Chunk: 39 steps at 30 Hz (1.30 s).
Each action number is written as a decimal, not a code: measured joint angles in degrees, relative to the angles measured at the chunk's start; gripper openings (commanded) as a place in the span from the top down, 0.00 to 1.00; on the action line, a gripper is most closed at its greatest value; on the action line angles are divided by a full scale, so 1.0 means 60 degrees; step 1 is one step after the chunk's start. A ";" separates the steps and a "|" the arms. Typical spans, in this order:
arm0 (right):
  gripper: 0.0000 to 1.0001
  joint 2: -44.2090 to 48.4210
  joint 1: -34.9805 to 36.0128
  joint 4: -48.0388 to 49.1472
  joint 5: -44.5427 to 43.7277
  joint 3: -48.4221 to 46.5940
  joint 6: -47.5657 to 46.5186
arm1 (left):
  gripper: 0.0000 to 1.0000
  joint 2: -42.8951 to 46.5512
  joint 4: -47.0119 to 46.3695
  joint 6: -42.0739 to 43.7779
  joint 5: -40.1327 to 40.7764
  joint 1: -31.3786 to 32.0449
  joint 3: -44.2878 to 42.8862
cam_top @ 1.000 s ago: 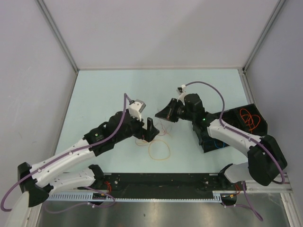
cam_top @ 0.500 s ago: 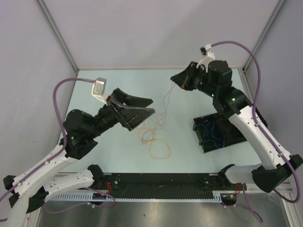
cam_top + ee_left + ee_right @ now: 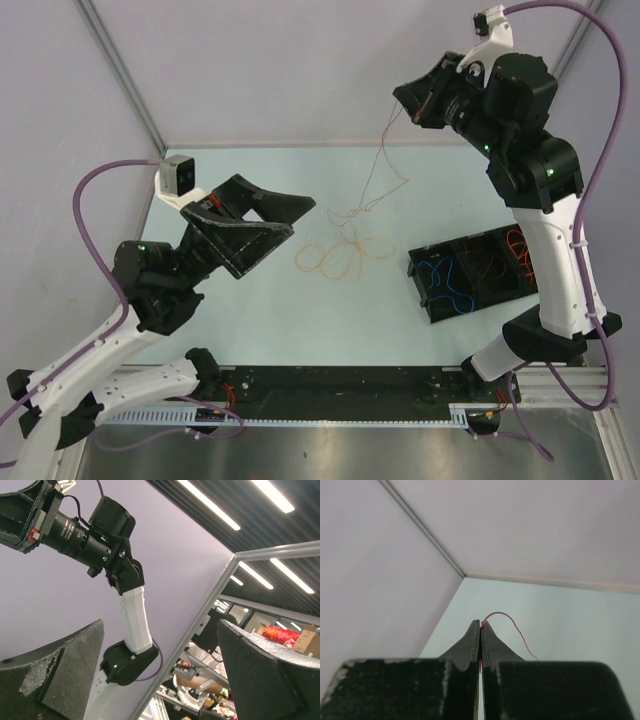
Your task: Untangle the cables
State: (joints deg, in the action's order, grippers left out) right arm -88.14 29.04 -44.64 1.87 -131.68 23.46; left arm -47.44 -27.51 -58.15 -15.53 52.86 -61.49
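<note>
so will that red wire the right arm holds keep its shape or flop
Probably very floppy: the red wire hangs in loose kinks below the right gripper. Likely light, since a narrow pinch carries it. Its low end seems to reach the orange loops, so it may drag them.

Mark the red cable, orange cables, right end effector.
red cable [image 3: 498,613], right wrist view, on the arc beyond the tips.
orange cables [image 3: 341,258], top external view, middle of the loops.
right end effector [image 3: 480,626], right wrist view, between its closed tips.

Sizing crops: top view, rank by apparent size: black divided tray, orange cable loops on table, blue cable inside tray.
1. Black divided tray.
2. Orange cable loops on table.
3. Blue cable in tray, smallest.
</note>
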 measured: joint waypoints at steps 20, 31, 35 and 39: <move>1.00 -0.0514 -0.0117 -0.0193 0.0430 -0.1275 -0.0044 | 0.01 -0.0127 -0.1468 -0.0492 0.0124 0.0000 0.0393; 1.00 -0.0073 -0.0725 -0.0280 0.0076 -0.1756 -0.0357 | 0.00 0.0091 0.0095 0.0641 0.1049 0.0004 0.0441; 1.00 0.0277 -0.0725 -0.0328 -0.0266 -0.1738 -0.0597 | 0.00 -0.0033 0.2524 0.2178 0.2543 0.0004 0.0393; 1.00 0.0809 -0.0783 -0.0350 -0.0681 -0.1300 -0.0765 | 0.00 -0.1086 0.3880 0.3504 0.3432 0.0000 0.0841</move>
State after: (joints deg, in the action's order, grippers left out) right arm -83.29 24.34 -46.74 -2.22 -139.48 18.87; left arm -53.95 -4.23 -37.12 5.06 52.86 -56.45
